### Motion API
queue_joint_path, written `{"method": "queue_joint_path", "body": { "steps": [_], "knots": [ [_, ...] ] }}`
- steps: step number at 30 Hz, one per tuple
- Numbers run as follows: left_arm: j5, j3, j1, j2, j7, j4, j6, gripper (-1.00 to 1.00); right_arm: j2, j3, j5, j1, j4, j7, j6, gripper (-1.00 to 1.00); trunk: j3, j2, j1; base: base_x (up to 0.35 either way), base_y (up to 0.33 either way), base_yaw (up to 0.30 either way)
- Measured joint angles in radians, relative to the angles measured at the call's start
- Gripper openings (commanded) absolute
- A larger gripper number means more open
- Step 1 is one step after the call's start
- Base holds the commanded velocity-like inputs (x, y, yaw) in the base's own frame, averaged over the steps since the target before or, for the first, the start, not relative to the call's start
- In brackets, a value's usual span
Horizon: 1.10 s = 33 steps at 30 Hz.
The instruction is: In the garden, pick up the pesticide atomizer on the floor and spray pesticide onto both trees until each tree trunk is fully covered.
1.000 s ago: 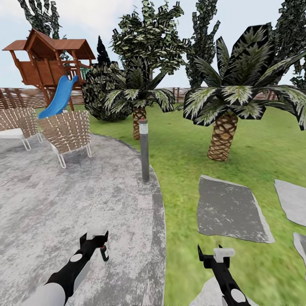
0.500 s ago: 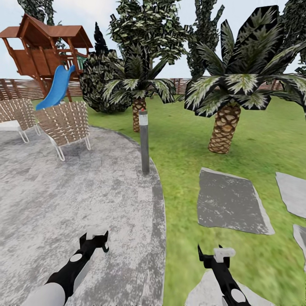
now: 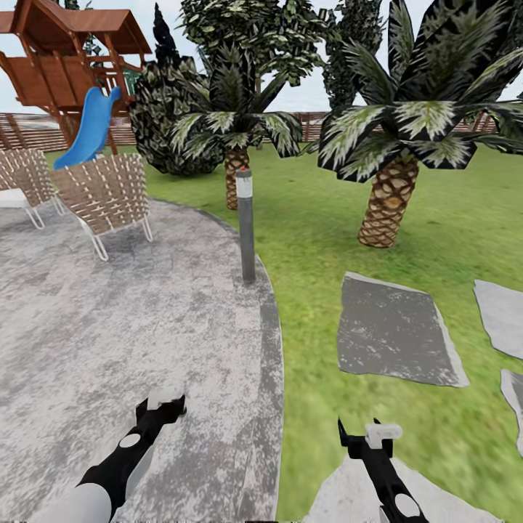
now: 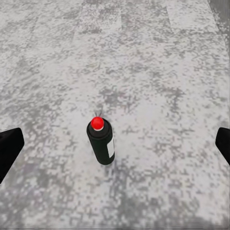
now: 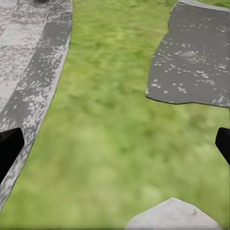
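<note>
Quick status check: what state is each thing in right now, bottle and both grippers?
Atomizer: upright on the paving, red cap on top, not held.
Left gripper: open, fingers well above the atomizer, not touching it.
Right gripper: open, empty, over grass.

Both arms: black segmented links, each with a round white disc inset on the forearm. Left arm (image 3: 120, 465) widens into a white-grey shell toward the shoulder. A white blocky cap sits on each wrist, above the black gripper fingers. Wrist views: fingers (image 4: 9, 148) are plain matte black slabs.
</note>
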Motion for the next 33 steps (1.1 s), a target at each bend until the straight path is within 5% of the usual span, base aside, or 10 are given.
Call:
{"method": "queue_joint_path", "body": {
  "steps": [33],
  "knots": [
    [0.001, 0.0, 0.0, 0.002, 0.0, 0.003, -0.002, 1.0, 0.0, 0.0, 0.001, 0.0, 0.002, 0.0, 0.0, 1.0, -0.145, -0.008, 0.015, 0.0, 0.0, 0.047]
  ]
}}
